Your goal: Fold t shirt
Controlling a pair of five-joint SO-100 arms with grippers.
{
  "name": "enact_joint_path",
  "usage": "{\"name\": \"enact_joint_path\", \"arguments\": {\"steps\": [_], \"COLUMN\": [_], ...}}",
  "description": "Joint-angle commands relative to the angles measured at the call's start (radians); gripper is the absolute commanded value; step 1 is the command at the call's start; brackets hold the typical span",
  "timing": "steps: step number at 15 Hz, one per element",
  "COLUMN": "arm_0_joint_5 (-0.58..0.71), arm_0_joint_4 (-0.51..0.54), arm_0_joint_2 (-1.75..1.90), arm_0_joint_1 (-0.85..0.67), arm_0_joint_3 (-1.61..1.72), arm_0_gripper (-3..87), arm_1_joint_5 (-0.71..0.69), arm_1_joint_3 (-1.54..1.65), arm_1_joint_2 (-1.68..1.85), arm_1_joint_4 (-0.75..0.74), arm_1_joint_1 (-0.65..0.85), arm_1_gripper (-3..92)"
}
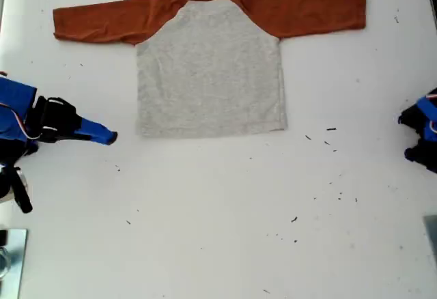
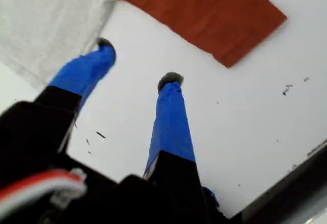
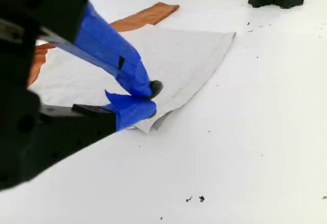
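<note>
The t shirt (image 1: 208, 67) lies spread flat on the white table, in the upper middle of the exterior view. Its heather-grey body forms a rough square with the hem toward the bottom of that view, and the hem's corners look slightly rumpled. The two long rust-orange sleeves stretch straight out toward the exterior view's left and right, and the neckline at the top is the same rust-orange. The grey side facing up shows plain.
</note>
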Motion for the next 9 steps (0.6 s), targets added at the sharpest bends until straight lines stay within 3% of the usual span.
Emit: {"name": "enact_joint_path", "arguments": {"steps": [1, 3, 7, 8, 9], "arm_0_joint_5": [-0.003, -0.009, -0.029, -0.034, -0.034], "arm_0_joint_4": [-0.003, -0.003, -0.003, -0.003, -0.003], "arm_0_joint_2": [0.008, 0.008, 0.008, 0.008, 0.008], "arm_0_joint_1": [0.026, 0.040, 0.044, 0.044, 0.040], "arm_0_joint_3": [0.009, 0.009, 0.009, 0.009, 0.009], "arm_0_gripper": [0.7, 0.2, -0.1, -0.1, -0.1], "arm_1_joint_5": [-0.147, -0.196, -0.235, -0.236, -0.238], "arm_1_joint_3": [0.058, 0.155, 0.267, 0.276, 0.278], "arm_1_joint_2": [-0.052, -0.173, -0.451, -0.517, -0.588], "arm_1_joint_4": [-0.216, -0.400, -0.735, -0.787, -0.818], "arm_1_joint_1": [0.164, 0.247, 0.262, 0.264, 0.262], "arm_1_gripper": [29.7, 29.9, 29.4, 27.3, 19.5]}}
